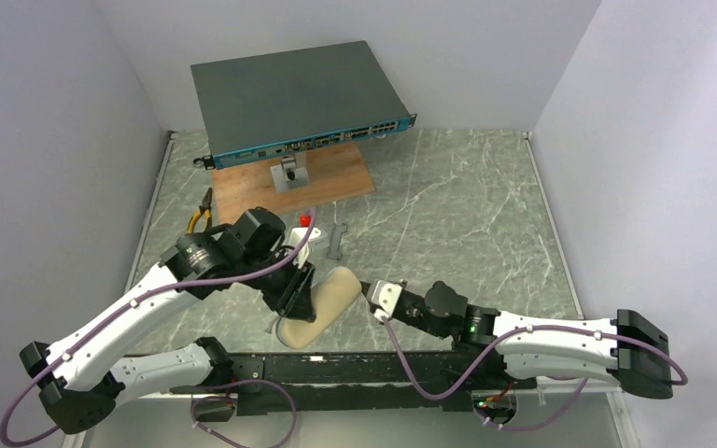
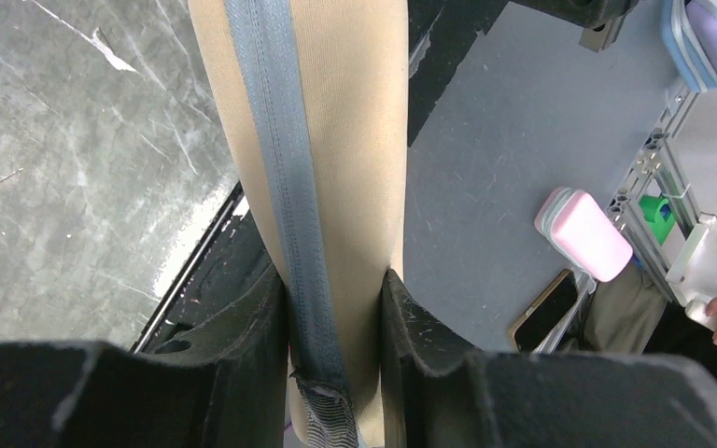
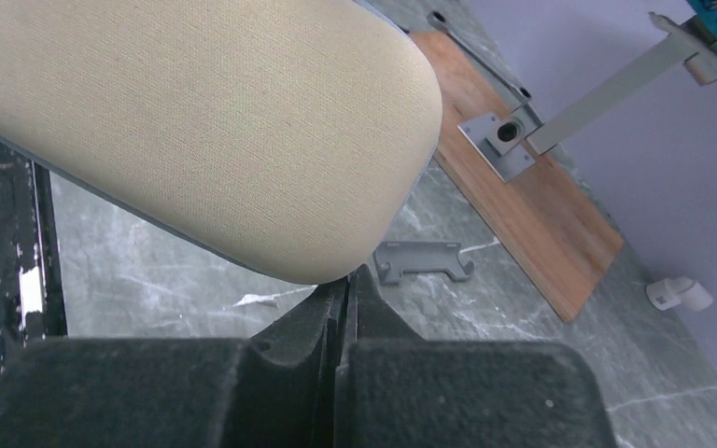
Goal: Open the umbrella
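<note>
Top external view gives me a beige zippered case [image 1: 322,303] lying diagonally, its long axis running from the near edge of the table [image 1: 467,215] up and to the right. I can't see the umbrella itself outside it. My left hand [image 1: 294,289] clamps the case across its narrow width. On the left wrist camera the grey zipper tape [image 2: 285,187] runs straight away between the fingers [image 2: 252,345]. My right hand [image 1: 368,289] sits at the case's far rounded end, fingers pressed together to a thin slit, and I can't tell whether they pinch anything.
</note>
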`<control>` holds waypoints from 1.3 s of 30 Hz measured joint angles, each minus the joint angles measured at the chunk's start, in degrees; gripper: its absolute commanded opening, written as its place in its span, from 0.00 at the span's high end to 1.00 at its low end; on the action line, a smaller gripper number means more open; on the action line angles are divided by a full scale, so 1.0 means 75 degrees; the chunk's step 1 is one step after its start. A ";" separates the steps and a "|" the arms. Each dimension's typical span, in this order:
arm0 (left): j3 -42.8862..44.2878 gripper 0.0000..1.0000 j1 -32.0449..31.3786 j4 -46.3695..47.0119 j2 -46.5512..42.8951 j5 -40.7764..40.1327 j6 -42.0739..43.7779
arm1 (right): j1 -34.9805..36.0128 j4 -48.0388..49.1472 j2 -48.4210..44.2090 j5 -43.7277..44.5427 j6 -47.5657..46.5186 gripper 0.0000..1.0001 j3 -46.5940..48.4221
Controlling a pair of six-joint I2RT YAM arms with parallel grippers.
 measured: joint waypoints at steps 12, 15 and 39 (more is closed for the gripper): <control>-0.0131 1.00 -0.0064 -0.0093 -0.0052 0.0146 0.0207 | 0.0000 -0.1244 -0.0309 -0.0102 -0.0615 1.00 0.0586; -0.0131 1.00 -0.0076 -0.0090 -0.0035 0.0166 0.0256 | 0.0003 -0.1262 -0.0344 -0.0105 -0.0749 1.00 0.0586; -0.0207 1.00 -0.1335 0.0128 0.1137 -0.0291 -0.0070 | -0.0003 -0.2063 -0.0306 -0.0111 -0.1376 1.00 0.0956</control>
